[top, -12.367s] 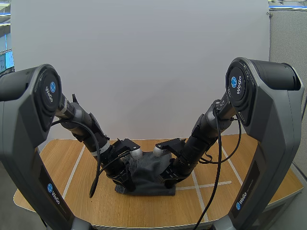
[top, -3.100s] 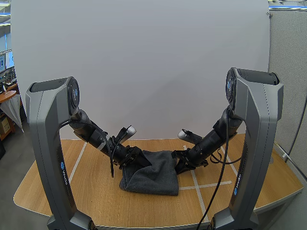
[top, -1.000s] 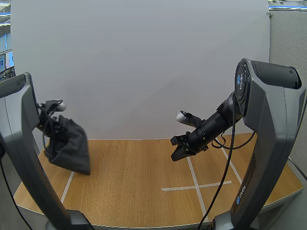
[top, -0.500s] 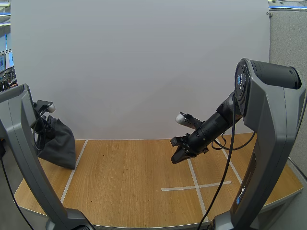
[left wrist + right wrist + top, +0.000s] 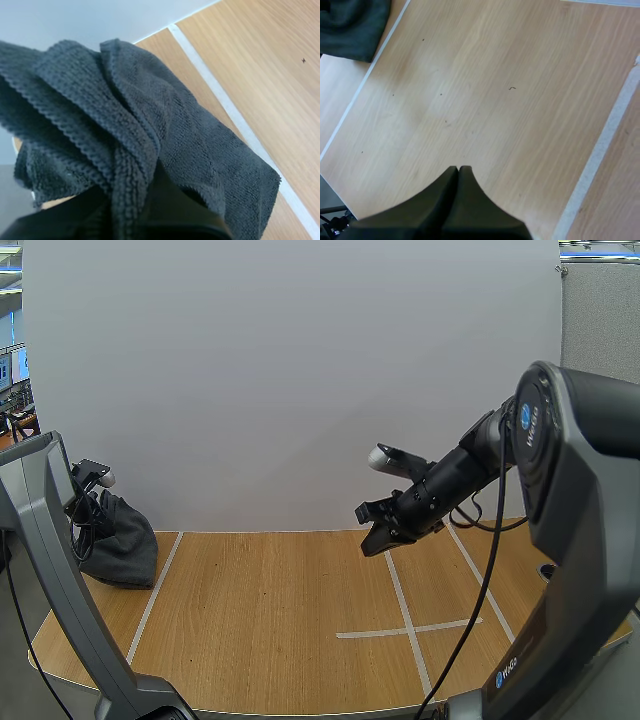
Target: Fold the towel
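Observation:
The dark grey towel (image 5: 122, 548) hangs bunched at the far left end of the wooden table (image 5: 270, 630), its bottom touching the wood beside a white tape line. My left gripper (image 5: 97, 505) holds it from above. In the left wrist view the towel (image 5: 125, 125) drapes in thick folds over my left gripper (image 5: 150, 200), which is shut on it. My right gripper (image 5: 376, 537) hovers above the table's middle right, well away from the towel. In the right wrist view the right gripper (image 5: 458, 171) is one shut wedge over bare wood, with the towel (image 5: 350, 22) far off.
White tape lines mark the table: one strip (image 5: 157, 585) runs beside the towel, and a cross (image 5: 406, 626) lies under the right arm. The left table edge is close behind the towel.
The left arm has carried the towel further left and lowered it until it rests at the table's left end. The right gripper has risen a little, still shut.

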Robot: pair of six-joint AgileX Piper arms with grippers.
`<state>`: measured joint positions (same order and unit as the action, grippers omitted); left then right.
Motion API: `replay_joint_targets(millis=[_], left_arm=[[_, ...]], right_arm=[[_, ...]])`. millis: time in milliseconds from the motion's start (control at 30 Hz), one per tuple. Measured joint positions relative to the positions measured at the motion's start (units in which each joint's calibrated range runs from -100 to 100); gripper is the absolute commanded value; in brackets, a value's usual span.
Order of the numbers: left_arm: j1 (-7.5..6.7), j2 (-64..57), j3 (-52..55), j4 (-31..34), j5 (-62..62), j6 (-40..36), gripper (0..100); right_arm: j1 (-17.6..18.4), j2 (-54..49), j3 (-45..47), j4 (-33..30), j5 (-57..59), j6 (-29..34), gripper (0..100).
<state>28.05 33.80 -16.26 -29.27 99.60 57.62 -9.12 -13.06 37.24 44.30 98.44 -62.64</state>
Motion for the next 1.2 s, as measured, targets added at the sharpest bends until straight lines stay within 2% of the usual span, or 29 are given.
replay_joint_targets(millis=[100,200,433,733,800,900,1200], left_arm=[[-0.58,0.0,-0.04,1.31,0.0,0.83,0],[-2.22,0.21,-0.04,2.27,0.0,1.65,0],[-2.96,0.77,-0.04,2.27,0.0,2.79,0],[-2.96,2.24,-0.72,3.36,0.0,4.37,0],[-2.96,3.13,-1.68,5.77,0.0,4.88,0],[-2.96,3.78,-2.49,6.02,0.0,4.96,0],[-2.96,4.7,-5.33,7.37,0.0,9.42,0]], right_arm=[[0.0,-3.55,0.0,-2.49,0.0,1.43,0],[0.0,-5.81,0.0,-3.39,0.21,2.81,0],[0.0,-10.23,0.0,-3.65,0.21,4.15,0],[0.0,-15.27,0.0,-5.04,0.37,5.86,0],[0.0,-18.29,0.0,-6.02,0.37,7.04,0],[0.0,-21.46,0.0,-6.35,0.56,8.38,0],[0.0,-28.52,0.0,-7.91,0.75,10.97,0]])
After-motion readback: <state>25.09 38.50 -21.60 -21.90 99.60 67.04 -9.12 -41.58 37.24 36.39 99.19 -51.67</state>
